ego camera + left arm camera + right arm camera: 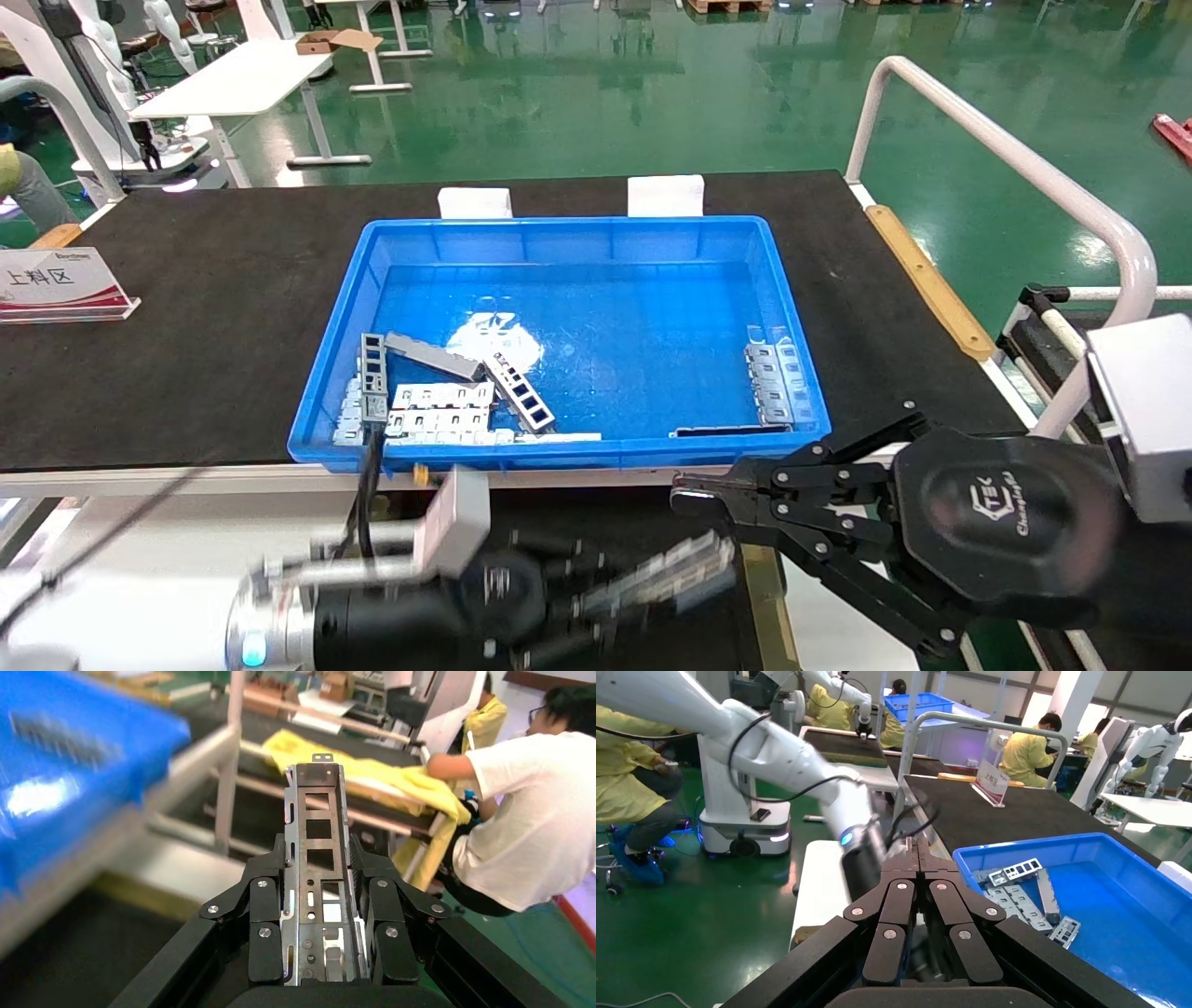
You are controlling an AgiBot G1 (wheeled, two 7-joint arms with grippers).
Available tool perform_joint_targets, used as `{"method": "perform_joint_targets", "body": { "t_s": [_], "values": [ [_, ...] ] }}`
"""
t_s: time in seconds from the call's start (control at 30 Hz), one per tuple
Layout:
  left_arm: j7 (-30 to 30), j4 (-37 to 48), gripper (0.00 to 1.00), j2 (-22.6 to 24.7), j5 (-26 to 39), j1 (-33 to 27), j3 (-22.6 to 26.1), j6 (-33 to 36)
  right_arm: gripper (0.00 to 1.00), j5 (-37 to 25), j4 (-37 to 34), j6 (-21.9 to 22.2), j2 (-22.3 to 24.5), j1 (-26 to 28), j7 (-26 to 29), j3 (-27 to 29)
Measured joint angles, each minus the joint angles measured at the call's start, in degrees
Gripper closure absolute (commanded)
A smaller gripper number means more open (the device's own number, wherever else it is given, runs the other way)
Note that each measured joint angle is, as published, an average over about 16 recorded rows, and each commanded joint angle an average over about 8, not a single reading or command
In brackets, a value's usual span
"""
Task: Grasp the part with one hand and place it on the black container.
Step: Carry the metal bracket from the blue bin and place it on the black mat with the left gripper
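My left gripper is low at the front, in front of the table's edge, and blurred. It is shut on the part, a silver channel strip with rectangular cutouts. In the left wrist view the part sticks out past the gripper, clamped by its side walls. The black container lies below the grippers, with a tan rail on its right. My right gripper is shut and empty, just right of the part, and also shows in the right wrist view.
A blue bin on the black tabletop holds more channel strips, flat whitish plates, a grey bar and a stack of parts. A white railing stands at the right. A sign sits far left.
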Motion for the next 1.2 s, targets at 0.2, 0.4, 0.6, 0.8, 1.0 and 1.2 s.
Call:
{"method": "perform_joint_targets", "body": {
  "t_s": [0.2,0.4,0.6,0.8,1.0,1.2],
  "values": [
    [-1.4,-9.7,1.00,-3.4,-2.2,8.9,-0.5,-12.8,1.00,0.0,0.0,0.0,0.0,0.0,0.0,0.0],
    [-1.0,-17.7,1.00,-4.1,-5.3,17.1,-2.3,-28.7,1.00,0.0,0.0,0.0,0.0,0.0,0.0,0.0],
    [0.4,-22.7,1.00,-1.8,-8.3,23.5,-5.1,-43.2,1.00,0.0,0.0,0.0,0.0,0.0,0.0,-0.1],
    [2.2,-23.5,1.00,2.9,-10.4,27.5,-9.0,-53.7,1.00,0.1,0.0,0.0,0.0,0.0,0.0,-0.1],
    [4.7,-20.7,1.00,9.1,-11.3,29.4,-14.2,-60.0,1.00,0.1,0.0,0.0,0.0,0.0,0.0,-0.1],
    [7.8,-16.2,1.00,15.2,-11.3,30.1,-20.4,-63.1,1.00,0.1,0.0,0.1,0.0,0.0,-0.1,-0.1]
  ]
}}
